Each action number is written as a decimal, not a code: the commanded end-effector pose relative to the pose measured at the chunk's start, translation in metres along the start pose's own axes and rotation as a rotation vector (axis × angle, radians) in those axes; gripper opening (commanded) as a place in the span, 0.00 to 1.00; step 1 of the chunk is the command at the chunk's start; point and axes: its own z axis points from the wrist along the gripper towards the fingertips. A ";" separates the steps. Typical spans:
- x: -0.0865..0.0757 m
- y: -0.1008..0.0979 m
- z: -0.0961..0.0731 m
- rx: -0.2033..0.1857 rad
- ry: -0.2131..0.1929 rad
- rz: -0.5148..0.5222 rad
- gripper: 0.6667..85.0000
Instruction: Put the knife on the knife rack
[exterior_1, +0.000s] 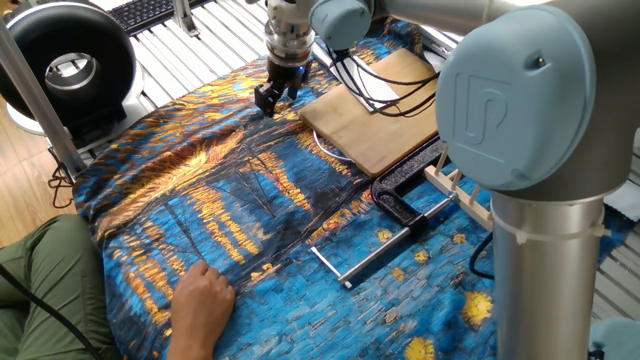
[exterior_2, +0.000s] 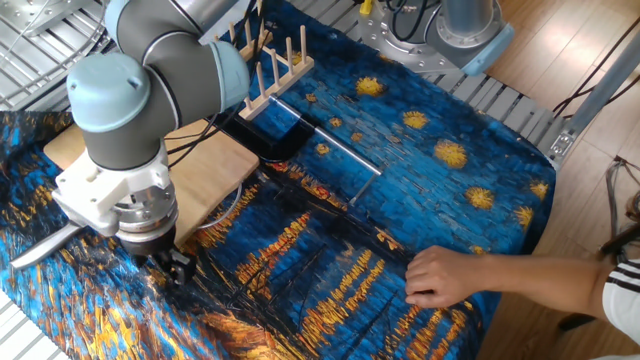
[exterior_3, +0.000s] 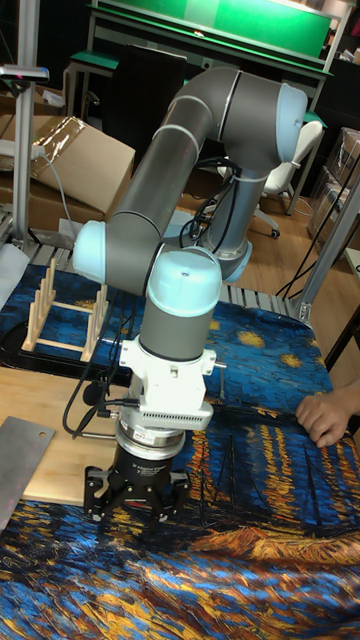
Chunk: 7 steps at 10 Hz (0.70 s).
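The knife (exterior_3: 22, 462) lies flat at the left end of the cutting board (exterior_3: 62, 440), a broad grey blade with a small hole near one corner. Only its tip (exterior_2: 38, 248) shows in the other fixed view, poking out from behind the arm. The knife rack (exterior_2: 268, 62) stands at the far side of the board, light wood with upright pegs (exterior_3: 66, 312); the arm hides only a small part of the rack (exterior_1: 452, 192). My gripper (exterior_3: 135, 497) hangs just over the cloth beside the board's near edge, right of the knife. The gripper (exterior_2: 172, 268) (exterior_1: 268, 98) is open with nothing between its fingers.
A black clamp (exterior_1: 392, 208) with a long silver rod (exterior_2: 326, 150) lies between the board and the table's middle. A person's hand (exterior_2: 440, 275) rests on the blue and orange cloth (exterior_1: 220, 200). Cables (exterior_1: 372, 92) trail over the board.
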 end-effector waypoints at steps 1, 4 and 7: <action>0.005 0.001 -0.021 -0.013 0.020 0.009 0.77; 0.024 -0.003 -0.094 0.001 0.091 0.018 0.77; 0.026 -0.007 -0.152 0.011 0.142 0.029 0.76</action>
